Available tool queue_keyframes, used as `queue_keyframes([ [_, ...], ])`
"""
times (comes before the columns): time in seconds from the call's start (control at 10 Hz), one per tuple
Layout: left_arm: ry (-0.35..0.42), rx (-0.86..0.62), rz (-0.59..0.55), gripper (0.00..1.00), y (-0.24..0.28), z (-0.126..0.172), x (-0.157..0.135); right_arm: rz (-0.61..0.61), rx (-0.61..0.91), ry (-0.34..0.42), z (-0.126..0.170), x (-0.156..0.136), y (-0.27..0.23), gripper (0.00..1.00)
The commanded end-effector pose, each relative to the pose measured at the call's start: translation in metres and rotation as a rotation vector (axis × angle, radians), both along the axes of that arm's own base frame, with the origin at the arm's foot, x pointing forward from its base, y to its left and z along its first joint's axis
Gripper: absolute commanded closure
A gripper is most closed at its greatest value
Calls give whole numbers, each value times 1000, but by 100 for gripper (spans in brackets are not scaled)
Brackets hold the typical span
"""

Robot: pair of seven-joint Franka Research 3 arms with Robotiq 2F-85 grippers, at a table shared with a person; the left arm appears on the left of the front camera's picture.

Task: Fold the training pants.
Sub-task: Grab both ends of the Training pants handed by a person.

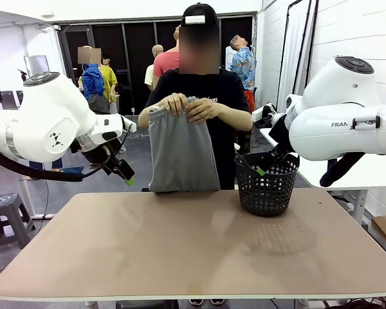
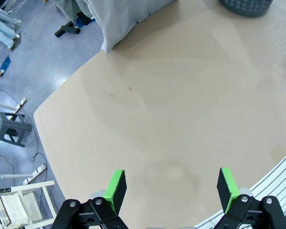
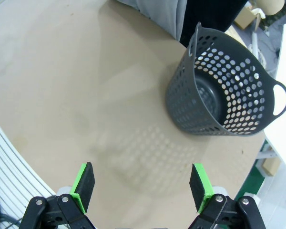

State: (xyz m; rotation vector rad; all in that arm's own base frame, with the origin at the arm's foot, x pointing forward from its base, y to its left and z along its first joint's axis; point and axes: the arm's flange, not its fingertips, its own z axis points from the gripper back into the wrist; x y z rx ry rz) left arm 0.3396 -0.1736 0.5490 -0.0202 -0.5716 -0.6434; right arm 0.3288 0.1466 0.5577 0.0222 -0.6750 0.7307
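One person [image 1: 230,90] holds the training pants [image 1: 182,154] up by the waistband at the table [image 1: 180,251]'s far edge. The left gripper [image 2: 171,183] and right gripper [image 3: 143,183] hang over the table, fingers spread wide, grasping nothing.

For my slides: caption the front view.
Person holds light grey jersey training pants behind tan table with black mesh basket; left gripper and right gripper open.

front cam: fixed between my arms, facing across the table [image 1: 180,251] at the person [image 1: 199,96] opposite.
left wrist cam: I'm looking down along the left gripper [image 2: 171,183], pretty high over the table; basket [image 2: 248,5] far beyond its fingertips.
right wrist cam: sits behind the right gripper [image 3: 142,183], basket just ahead, nearer.
shared: all three catch table, basket, training pants [image 1: 182,154].
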Motion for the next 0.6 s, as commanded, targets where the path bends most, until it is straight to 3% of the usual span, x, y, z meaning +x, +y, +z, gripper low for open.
queue_keyframes([
  [0.0, 2, 0, -10, 0, 0, -1, 1, 7, 5, 4, -1, 0, 0, 0],
  [0.5, 2, 0, -10, 0, 0, -1, 1, 7, 5, 4, -1, 0, 0, 0],
])
